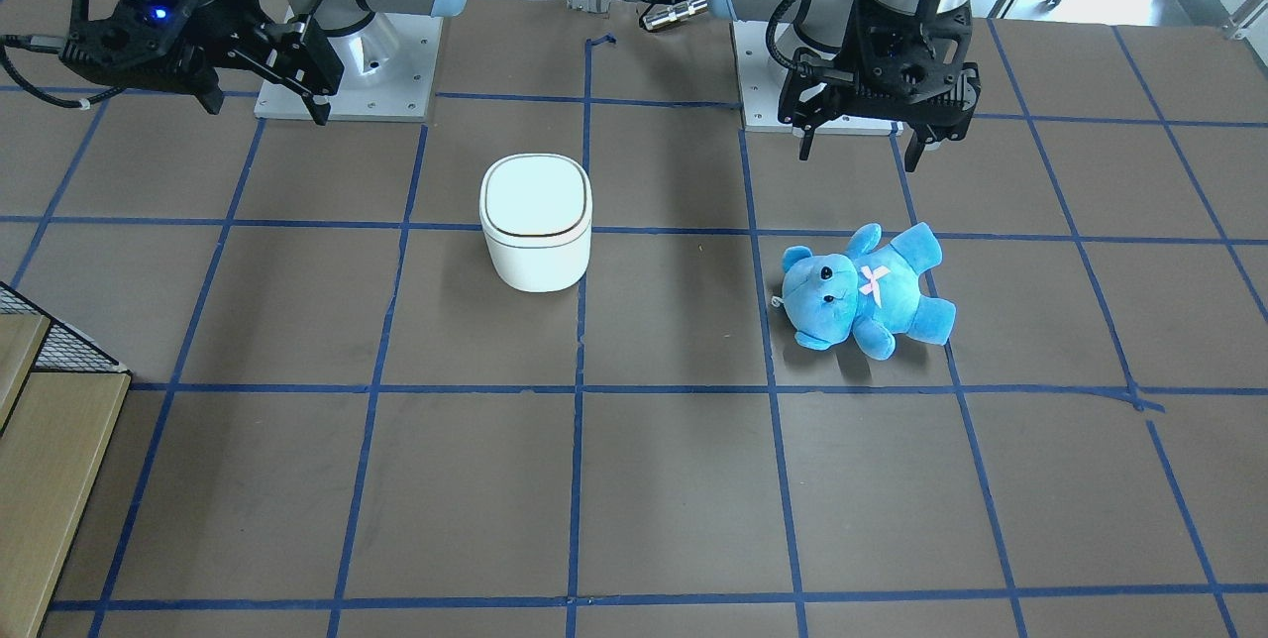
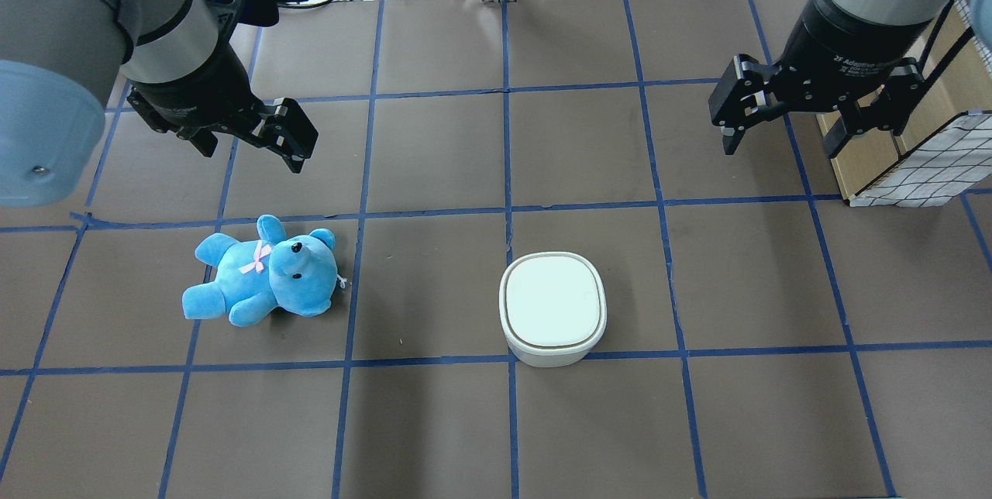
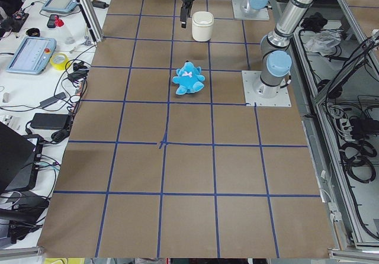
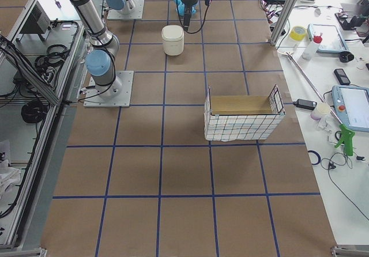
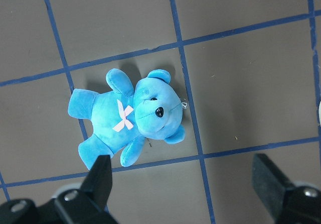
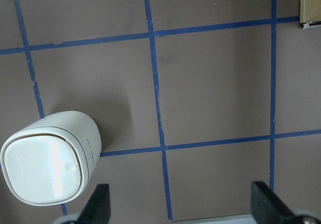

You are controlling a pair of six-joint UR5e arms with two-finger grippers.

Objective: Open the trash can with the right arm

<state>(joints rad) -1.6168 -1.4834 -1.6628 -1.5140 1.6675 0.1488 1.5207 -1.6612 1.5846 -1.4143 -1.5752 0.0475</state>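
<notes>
The trash can (image 2: 552, 309) sits about mid-desk, between the two arm bases and a little toward the right end. It is smooth white plastic, a rounded square that narrows slightly toward its foot. Its lid (image 6: 42, 169) lies flat and closed, glossy, with a thin dark seam tracing the rim.

My right claw (image 2: 781, 141) hangs above the desk (image 2: 434, 421) with its black fingers (image 6: 98, 201) spread apart and nothing between them. It is well apart from the can, off toward the right end and the operators' edge. A blue light glows on its mount.

The left claw (image 2: 252, 154) is also spread and empty, hovering over the left half above the teddy bear (image 2: 260, 282). The bear is soft blue plush with a pink bow and lies on its back, well apart from the can.

The desk surface is matte brown, crossed by blue tape lines (image 2: 508, 173) in a square grid. Bare surface rings the can on all four sides. Nearer the right end, toward the operators' edge, stands a box (image 4: 242, 118) with white wire-mesh walls and a tan lining, open at the top, well clear of the can.
</notes>
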